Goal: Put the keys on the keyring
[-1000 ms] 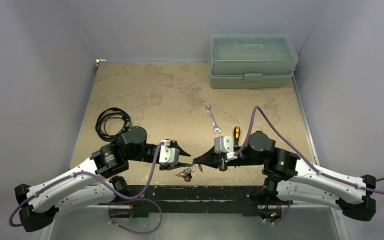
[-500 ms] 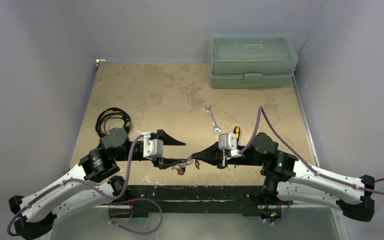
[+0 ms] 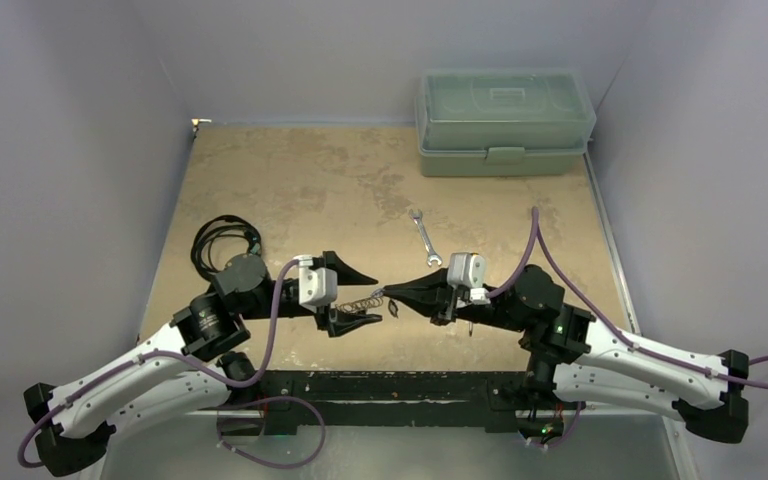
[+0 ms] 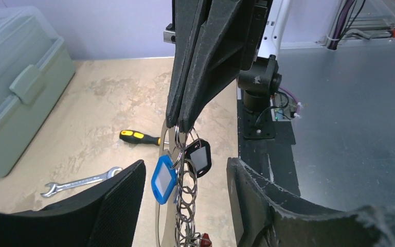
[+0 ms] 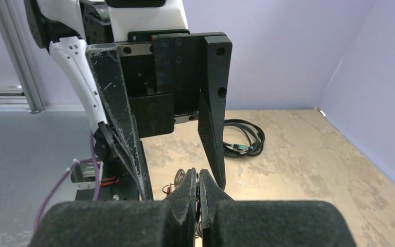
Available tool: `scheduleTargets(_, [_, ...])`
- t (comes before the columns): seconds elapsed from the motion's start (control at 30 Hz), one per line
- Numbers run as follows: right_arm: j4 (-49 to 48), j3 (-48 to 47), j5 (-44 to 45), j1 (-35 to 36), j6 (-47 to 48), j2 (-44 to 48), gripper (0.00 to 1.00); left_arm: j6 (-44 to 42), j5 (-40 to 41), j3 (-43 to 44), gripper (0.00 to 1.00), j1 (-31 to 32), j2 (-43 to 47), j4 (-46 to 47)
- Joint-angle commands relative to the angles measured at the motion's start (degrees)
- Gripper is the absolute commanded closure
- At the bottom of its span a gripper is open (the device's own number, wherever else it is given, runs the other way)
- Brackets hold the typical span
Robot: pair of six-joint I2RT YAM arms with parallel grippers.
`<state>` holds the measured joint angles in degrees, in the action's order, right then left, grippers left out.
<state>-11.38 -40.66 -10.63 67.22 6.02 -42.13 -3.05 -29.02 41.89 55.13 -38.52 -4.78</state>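
**Keyring held up between the two pincers, left one standing open**

The right pincer (image 3: 389, 291) is pinched tight on the top of the keyring (image 4: 184, 206), which stretches from its tips toward the left pincer as a string of metal rings. A blue-headed key (image 4: 163, 177) and a black-headed key (image 4: 199, 158) dangle just under those tips. The left pincer (image 3: 377, 298) gapes wide, one finger on each side of the bunch and neither touching it.

The step in hand looks like a re-grip or handover in mid-air. The next move probably calls for the left pincer to close on a single ring or key, not the whole swinging bunch.

The left wrist view alone shows the key colours and where the grip bites. From above, the bunch is a visible coil of rings between the tips. The right wrist view confirms its own fingers are pressed together, but they hide most of the keyring.
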Motion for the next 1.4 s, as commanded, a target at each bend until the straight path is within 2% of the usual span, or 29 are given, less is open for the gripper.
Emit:
scheduleTargets(0.0, [-5.56,-0.33,2.71,0.18,-1.04,-0.20,1.00,-3.03,2.61,-0.19,0.42,-0.20,0.69,1.75])
scheduleTargets(0.2, [-6.07,-0.69,0.80,0.19,-1.46,-1.14,1.00,-4.47,2.25,0.09,0.45,-0.29,-1.09,1.77])
scheduleTargets(0.37, [-7.13,-0.27,-0.49,0.19,-1.94,-1.34,1.00,-5.99,3.02,0.82,0.56,-0.67,-2.91,0.97])
scheduleTargets(0.47, [-7.46,-0.25,-1.26,0.15,-2.13,-2.09,1.00,-5.92,2.70,0.87,0.66,-1.26,-2.84,2.03])
scheduleTargets(0.57, [-8.42,0.22,-1.95,0.19,-2.59,-2.45,1.00,-5.72,2.44,0.89,0.83,-2.01,-2.33,2.53])
scheduleTargets(0.63, [-8.86,0.53,-2.40,0.19,-2.76,-2.65,1.00,-5.21,1.91,0.92,0.87,-2.62,-2.03,2.98])
scheduleTargets(0.73, [-9.10,0.72,-2.63,0.19,-2.86,-3.24,1.00,-4.26,0.18,0.49,0.83,-3.42,-1.81,5.27])
scheduleTargets(0.83, [-9.15,0.67,-2.81,0.19,-2.94,-3.59,1.00,-3.95,-1.34,0.25,0.69,-3.94,-1.82,5.79])
scheduleTargets(0.9, [-9.35,0.70,-2.90,0.19,-3.03,-3.66,1.00,-3.96,-1.64,0.10,0.63,-4.03,-1.67,5.84])
scheduleTargets(1.0, [-9.57,0.69,-3.07,0.19,-3.12,-3.72,1.00,-4.11,-2.07,-0.13,0.61,-4.11,-1.32,6.04])
scheduleTargets(1.17, [-9.54,0.66,-3.17,0.19,-3.21,-3.63,1.00,-5.17,-2.89,0.57,1.00,-4.20,-1.91,4.88])
scheduleTargets(1.37, [-9.58,0.56,-3.22,0.14,-3.48,-2.62,1.00,-6.46,-3.09,1.21,1.00,-4.28,-1.89,1.02])
